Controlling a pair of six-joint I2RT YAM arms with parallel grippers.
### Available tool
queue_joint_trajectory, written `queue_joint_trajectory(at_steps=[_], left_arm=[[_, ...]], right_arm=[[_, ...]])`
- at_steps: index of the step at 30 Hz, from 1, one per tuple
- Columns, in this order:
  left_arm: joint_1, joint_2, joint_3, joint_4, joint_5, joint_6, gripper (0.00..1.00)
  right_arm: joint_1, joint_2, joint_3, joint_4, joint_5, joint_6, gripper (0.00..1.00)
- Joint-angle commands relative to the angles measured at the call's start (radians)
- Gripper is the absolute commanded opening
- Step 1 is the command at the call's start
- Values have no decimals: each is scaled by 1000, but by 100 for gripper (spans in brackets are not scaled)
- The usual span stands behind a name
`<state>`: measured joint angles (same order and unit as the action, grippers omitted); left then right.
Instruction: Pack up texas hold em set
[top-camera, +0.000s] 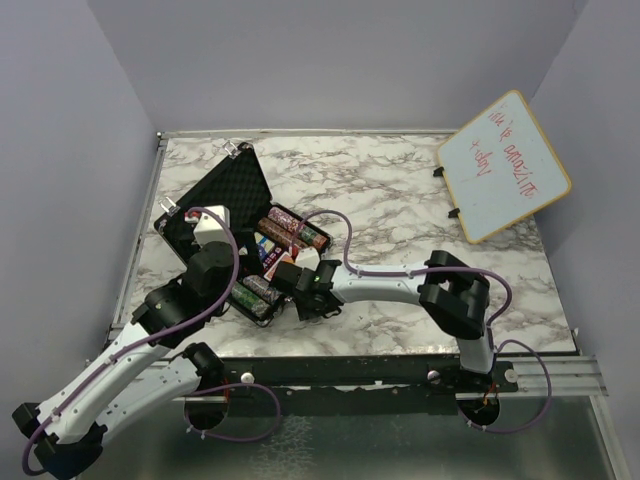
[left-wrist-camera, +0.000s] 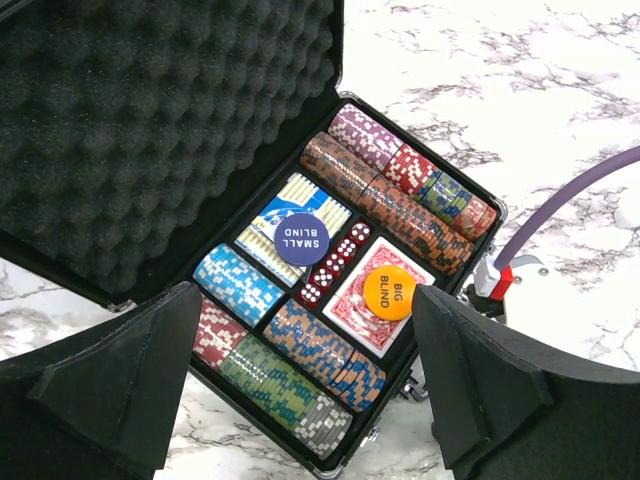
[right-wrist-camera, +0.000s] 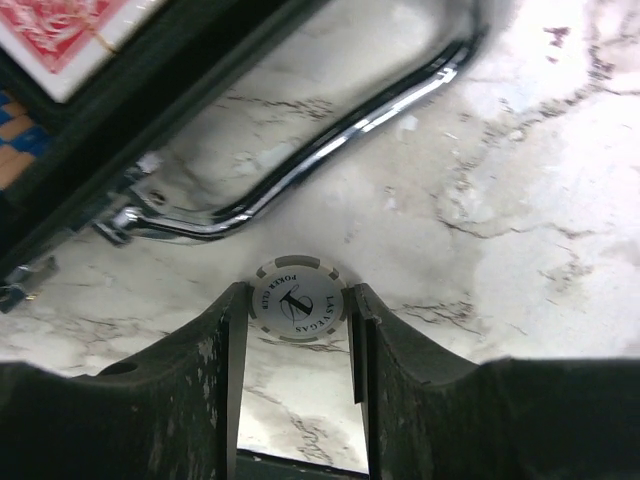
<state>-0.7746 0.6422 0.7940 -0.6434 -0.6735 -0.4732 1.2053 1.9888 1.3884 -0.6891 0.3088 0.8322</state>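
Note:
The black case (top-camera: 213, 188) lies open at the table's left, its foam lid (left-wrist-camera: 150, 130) tilted back. Striped chip stacks (left-wrist-camera: 400, 195), red dice (left-wrist-camera: 335, 265), a blue deck under the SMALL BLIND button (left-wrist-camera: 301, 239) and a red deck under the BIG BLIND button (left-wrist-camera: 389, 292) fill its tray. My left gripper (left-wrist-camera: 305, 300) hovers open above the tray's near corner, holding nothing. Just outside the case, by its chrome handle (right-wrist-camera: 330, 150), my right gripper (right-wrist-camera: 298, 305) is low on the marble, with both fingers pressed against the rim of a white poker chip (right-wrist-camera: 298, 298) lying flat.
A wood-framed whiteboard (top-camera: 503, 165) leans at the back right. A purple cable (left-wrist-camera: 560, 205) arcs beside the case's front right corner. Grey walls close in the marble tabletop (top-camera: 400, 200) on three sides.

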Motion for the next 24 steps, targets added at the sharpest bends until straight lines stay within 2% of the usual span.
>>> queue_joint_trajectory(at_steps=[1,8,15,20,24], left_arm=[[-5,4,-7,16,53,-10,94],[-5,30,-15,-12,80,-61,96],[-5,76,-40,-4,195,-111,99],[-5,81,-84,62,323,-129,99],[-5,66,-152,183,444,-165,99]], right_arm=[[-20,-46,-72,-42,59,30,43],[-44,-151,-136,-18,55,43,44],[-80,-261,-235,53,46,62,45],[-113,-340,-306,126,14,68,47],[-143,-398,-359,176,-22,81,47]])
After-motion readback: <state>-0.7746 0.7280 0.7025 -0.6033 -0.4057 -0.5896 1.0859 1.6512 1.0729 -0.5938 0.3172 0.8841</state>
